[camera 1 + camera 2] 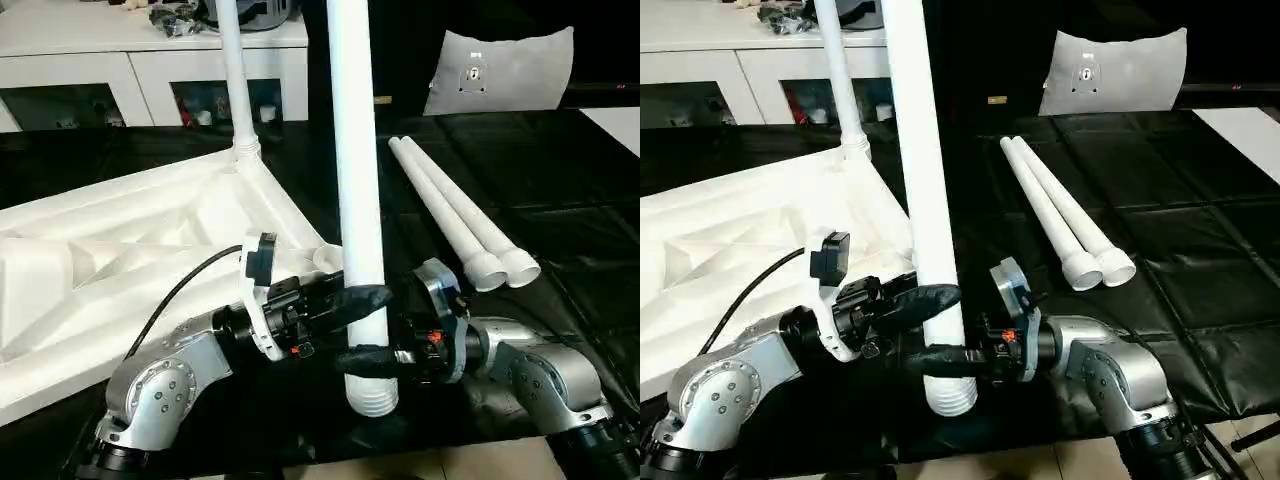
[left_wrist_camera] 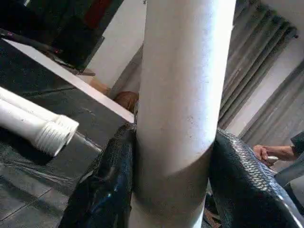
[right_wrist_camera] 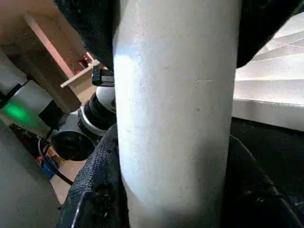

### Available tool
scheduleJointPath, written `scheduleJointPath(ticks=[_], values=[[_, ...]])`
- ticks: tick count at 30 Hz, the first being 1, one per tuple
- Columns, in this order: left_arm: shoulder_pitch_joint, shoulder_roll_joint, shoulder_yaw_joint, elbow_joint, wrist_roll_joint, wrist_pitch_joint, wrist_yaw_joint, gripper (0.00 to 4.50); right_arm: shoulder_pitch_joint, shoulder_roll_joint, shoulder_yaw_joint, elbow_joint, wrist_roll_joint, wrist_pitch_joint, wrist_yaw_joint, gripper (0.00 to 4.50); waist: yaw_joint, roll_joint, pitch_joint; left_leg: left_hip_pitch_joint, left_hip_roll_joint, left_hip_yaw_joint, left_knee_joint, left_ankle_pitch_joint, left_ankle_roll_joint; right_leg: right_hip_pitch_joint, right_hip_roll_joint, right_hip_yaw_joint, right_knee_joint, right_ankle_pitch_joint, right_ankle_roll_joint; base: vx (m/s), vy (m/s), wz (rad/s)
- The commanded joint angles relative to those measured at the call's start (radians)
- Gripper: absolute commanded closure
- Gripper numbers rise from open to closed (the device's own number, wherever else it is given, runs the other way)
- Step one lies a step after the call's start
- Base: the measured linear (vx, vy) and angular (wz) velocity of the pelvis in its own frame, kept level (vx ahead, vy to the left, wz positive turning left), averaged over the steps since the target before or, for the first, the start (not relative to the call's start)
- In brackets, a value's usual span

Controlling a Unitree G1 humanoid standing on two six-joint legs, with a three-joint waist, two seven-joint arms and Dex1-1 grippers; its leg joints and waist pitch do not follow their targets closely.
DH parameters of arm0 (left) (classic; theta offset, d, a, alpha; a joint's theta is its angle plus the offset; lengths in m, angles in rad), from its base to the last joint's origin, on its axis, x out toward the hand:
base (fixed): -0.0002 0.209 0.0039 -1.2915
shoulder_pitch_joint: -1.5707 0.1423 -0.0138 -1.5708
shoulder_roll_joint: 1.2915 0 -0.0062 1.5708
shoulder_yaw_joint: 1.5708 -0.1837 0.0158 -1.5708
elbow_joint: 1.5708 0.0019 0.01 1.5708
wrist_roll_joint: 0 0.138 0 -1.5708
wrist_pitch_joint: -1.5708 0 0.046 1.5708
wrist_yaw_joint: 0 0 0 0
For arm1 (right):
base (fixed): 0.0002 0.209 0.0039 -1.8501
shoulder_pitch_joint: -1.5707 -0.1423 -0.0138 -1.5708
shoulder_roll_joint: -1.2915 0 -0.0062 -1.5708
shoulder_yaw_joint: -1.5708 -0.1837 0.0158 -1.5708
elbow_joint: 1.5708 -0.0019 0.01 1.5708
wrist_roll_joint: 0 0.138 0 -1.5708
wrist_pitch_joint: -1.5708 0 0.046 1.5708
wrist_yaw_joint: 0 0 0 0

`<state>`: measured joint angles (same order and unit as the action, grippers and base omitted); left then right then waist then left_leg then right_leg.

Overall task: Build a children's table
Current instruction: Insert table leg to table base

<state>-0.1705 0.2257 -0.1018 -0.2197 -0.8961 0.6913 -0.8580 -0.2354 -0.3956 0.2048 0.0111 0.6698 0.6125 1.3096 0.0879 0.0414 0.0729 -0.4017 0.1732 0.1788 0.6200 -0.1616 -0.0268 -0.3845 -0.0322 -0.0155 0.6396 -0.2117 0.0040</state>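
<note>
Tabletop [image 1: 120, 260] lies upside down at left, one leg [image 1: 238, 80] socketed. Left gripper [image 1: 365, 297] pinches upright loose leg [image 1: 357, 180]; right gripper [image 1: 368, 357] pinches it lower. Two spare legs [image 1: 455, 215] lie rightward. Risk: uneven pinch tilts the leg, threaded end misses the socket.

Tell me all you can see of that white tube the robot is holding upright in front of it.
The held leg is a long, smooth white plastic-looking tube standing nearly upright, its top cut off by the picture. Its ribbed, threaded lower end hangs just above the black table cover. The left gripper clasps it higher, the right gripper just below.
</note>
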Motion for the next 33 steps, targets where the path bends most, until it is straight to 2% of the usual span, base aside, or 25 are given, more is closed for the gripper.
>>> scheduleJointPath(ticks=[1,8,9,11,12,15,19,21,22,25,26,28,29,30,31,33], values=[[-0.01,-0.001,0.007,-0.018,-0.009,0.001,-0.012,2.56,-0.014,-0.004,-0.005,0.004,-0.01,-0.003,-0.012,2.57,0.0,-0.004,-0.06,0.035,0.054,-0.036,-0.085,-0.359,-0.041,0.01,-0.097,0.043,-0.114,-0.468,-0.143,0.0,0.0,0.0],[-0.005,-0.004,0.012,-0.027,-0.019,0.005,-0.004,2.57,-0.01,-0.001,-0.004,0.008,-0.044,-0.039,-0.032,2.57,0.0,-0.001,-0.059,0.037,0.054,-0.037,-0.086,-0.375,-0.047,0.008,-0.097,0.043,-0.115,-0.476,-0.144,0.0,0.0,0.0],[-0.009,-0.011,0.023,-0.022,-0.014,-0.002,0.017,2.57,-0.015,0.012,-0.013,0.021,-0.059,-0.051,-0.069,2.57,-0.002,-0.004,-0.059,0.037,0.053,-0.035,-0.085,-0.375,-0.047,0.007,-0.097,0.044,-0.116,-0.48,-0.143,0.0,0.0,0.0],[-0.013,-0.013,0.033,-0.018,-0.009,-0.008,0.034,2.57,-0.02,0.026,-0.028,0.032,-0.057,-0.05,-0.096,2.57,-0.003,-0.003,-0.059,0.037,0.053,-0.036,-0.085,-0.376,-0.048,0.006,-0.097,0.043,-0.116,-0.482,-0.146,0.0,0.0,0.0],[-0.015,-0.01,0.038,-0.016,0.0,-0.012,0.042,2.57,-0.023,0.034,-0.041,0.036,-0.057,-0.057,-0.115,2.01,-0.003,-0.002,-0.059,0.038,0.053,-0.037,-0.085,-0.378,-0.049,0.005,-0.097,0.043,-0.116,-0.485,-0.144,0.0,0.0,0.0],[-0.028,0.013,0.059,-0.024,0.062,-0.057,0.078,2.57,-0.035,0.059,-0.088,0.046,-0.06,-0.079,-0.188,1.79,-0.006,-0.002,-0.058,0.04,0.053,-0.039,-0.088,-0.395,-0.061,0.002,-0.097,0.041,-0.116,-0.498,-0.132,0.0,0.0,0.0],[-0.061,0.02,0.086,-0.026,0.112,-0.066,0.166,2.59,-0.043,0.071,-0.113,0.039,-0.072,-0.099,-0.238,1.45,-0.005,-0.001,-0.057,0.043,0.053,-0.039,-0.088,-0.401,-0.066,0.001,-0.096,0.043,-0.119,-0.511,-0.119,0.0,0.0,0.0],[-0.08,0.025,0.099,-0.026,0.151,-0.072,0.222,2.6,-0.045,0.084,-0.132,0.034,-0.071,-0.122,-0.259,1.37,-0.005,-0.001,-0.059,0.041,0.053,-0.039,-0.091,-0.396,-0.065,0.002,-0.095,0.041,-0.115,-0.481,-0.119,0.0,0.0,0.0],[-0.087,0.024,0.104,-0.025,0.172,-0.075,0.252,2.6,-0.047,0.087,-0.141,0.031,-0.05,-0.1,-0.263,1.32,-0.006,-0.002,-0.059,0.039,0.053,-0.039,-0.091,-0.391,-0.063,0.004,-0.095,0.041,-0.115,-0.472,-0.12,0.0,0.0,0.0],[-0.107,0.028,0.101,-0.04,0.224,-0.069,0.325,2.6,-0.047,0.103,-0.162,0.016,-0.049,-0.118,-0.307,0.96,-0.006,-0.001,-0.063,0.036,0.054,-0.037,-0.091,-0.357,-0.055,0.007,-0.093,0.041,-0.109,-0.408,-0.132,0.0,0.0,0.0],[-0.113,0.028,0.099,-0.046,0.233,-0.062,0.341,2.6,-0.047,0.113,-0.171,0.009,-0.06,-0.14,-0.331,0.96,-0.006,-0.008,-0.065,0.035,0.053,-0.035,-0.09,-0.343,-0.049,0.01,-0.093,0.041,-0.109,-0.392,-0.136,0.0,0.0,0.0],[-0.129,0.029,0.09,-0.063,0.255,-0.044,0.384,2.6,-0.049,0.116,-0.167,-0.017,-0.114,-0.153,-0.408,0.82,-0.003,-0.008,-0.066,0.033,0.055,-0.033,-0.091,-0.309,-0.05,0.01,-0.093,0.041,-0.104,-0.353,-0.142,0.0,0.0,0.0],[-0.141,0.03,0.086,-0.072,0.268,-0.034,0.408,2.6,-0.053,0.106,-0.154,-0.032,-0.152,-0.14,-0.453,0.68,0.0,-0.005,-0.068,0.033,0.055,-0.032,-0.09,-0.284,-0.049,0.011,-0.091,0.041,-0.102,-0.323,-0.146,0.0,0.0,0.0],[-0.151,0.029,0.083,-0.079,0.279,-0.029,0.426,2.6,-0.057,0.099,-0.147,-0.044,-0.172,-0.124,-0.484,0.59,-0.001,-0.008,-0.069,0.031,0.051,-0.03,-0.088,-0.264,-0.045,0.015,-0.091,0.04,-0.1,-0.3,-0.154,0.0,0.0,0.0],[-0.158,0.028,0.08,-0.084,0.283,-0.022,0.436,2.6,-0.06,0.098,-0.151,-0.053,-0.174,-0.118,-0.494,0.59,-0.001,-0.011,-0.069,0.031,0.052,-0.028,-0.088,-0.26,-0.042,0.016,-0.091,0.041,-0.102,-0.297,-0.154,0.0,0.0,0.0],[-0.165,0.03,0.071,-0.091,0.291,-0.015,0.441,2.6,-0.065,0.089,-0.153,-0.065,-0.177,-0.11,-0.496,0.59,0.0,-0.01,-0.07,0.028,0.05,-0.027,-0.086,-0.238,-0.031,0.02,-0.091,0.041,-0.1,-0.278,-0.153,0.0,0.0,0.0]])
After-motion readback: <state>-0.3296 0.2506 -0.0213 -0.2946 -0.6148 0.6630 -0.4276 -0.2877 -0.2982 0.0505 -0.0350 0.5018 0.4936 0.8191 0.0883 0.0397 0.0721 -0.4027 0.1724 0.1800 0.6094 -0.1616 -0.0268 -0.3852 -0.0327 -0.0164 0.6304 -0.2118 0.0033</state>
